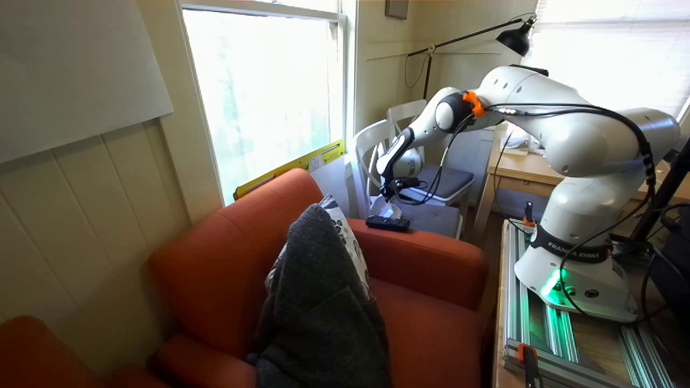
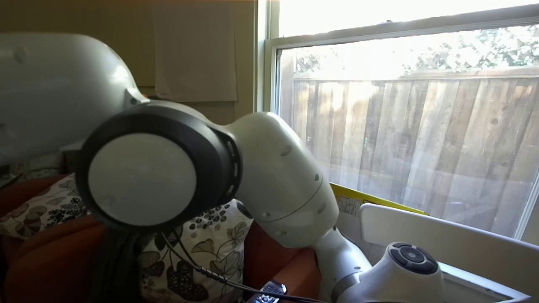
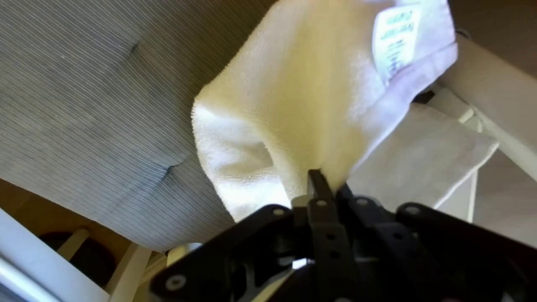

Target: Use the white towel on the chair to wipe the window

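Note:
My gripper [image 3: 331, 183] is shut on the white towel [image 3: 302, 96], pinching a gathered fold between its black fingertips. Around the fold the cloth spreads out, with a printed label at its upper end. Under the towel lies the grey striped seat cushion of the chair [image 3: 105, 105]; whether the cloth still rests on it I cannot tell. In an exterior view the gripper [image 1: 388, 191] points down over the chair [image 1: 431, 220], and a little of the towel [image 1: 389, 212] shows beneath it. The window shows in both exterior views, bright glass [image 1: 264, 91] in a white frame [image 2: 271, 71].
An orange-red armchair [image 1: 431, 258] stands close by, a black remote [image 1: 388, 223] on its armrest. It holds a dark grey blanket [image 1: 323, 312] and a patterned cushion [image 1: 347, 237]. A yellow-edged board [image 1: 329, 153] leans below the window. Another white chair [image 1: 444, 180] stands behind.

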### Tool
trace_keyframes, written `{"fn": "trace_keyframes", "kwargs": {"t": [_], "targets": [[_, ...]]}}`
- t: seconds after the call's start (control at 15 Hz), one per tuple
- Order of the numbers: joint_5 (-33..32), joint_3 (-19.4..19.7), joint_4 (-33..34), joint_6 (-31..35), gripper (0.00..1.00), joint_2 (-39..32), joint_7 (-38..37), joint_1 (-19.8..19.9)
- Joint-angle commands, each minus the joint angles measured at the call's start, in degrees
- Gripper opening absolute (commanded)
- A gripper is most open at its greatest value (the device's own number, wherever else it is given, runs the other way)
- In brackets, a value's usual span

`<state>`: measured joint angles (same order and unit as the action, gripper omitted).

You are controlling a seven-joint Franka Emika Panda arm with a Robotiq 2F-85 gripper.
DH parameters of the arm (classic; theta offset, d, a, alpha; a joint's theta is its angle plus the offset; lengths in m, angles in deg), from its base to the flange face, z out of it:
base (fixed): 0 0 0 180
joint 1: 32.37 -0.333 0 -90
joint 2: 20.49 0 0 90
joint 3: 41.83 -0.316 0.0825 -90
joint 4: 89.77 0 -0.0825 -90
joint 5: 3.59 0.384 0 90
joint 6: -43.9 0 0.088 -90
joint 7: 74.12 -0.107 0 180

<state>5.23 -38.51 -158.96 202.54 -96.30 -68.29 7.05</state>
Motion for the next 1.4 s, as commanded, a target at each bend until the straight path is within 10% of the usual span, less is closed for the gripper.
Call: {"fn": "trace_keyframes", "kwargs": {"t": [0.0,0.47,0.53,1.33], "targets": [[2.15,-5.30,-13.55,-3.43,0.01,12.10,4.99,6.22],[6.95,-11.73,-30.46,-8.82,0.01,29.55,8.98,15.64],[4.83,-8.63,-21.54,-8.80,0.04,22.59,6.81,12.49],[11.57,-13.41,-36.11,-17.47,0.01,46.78,14.46,14.33]]}}
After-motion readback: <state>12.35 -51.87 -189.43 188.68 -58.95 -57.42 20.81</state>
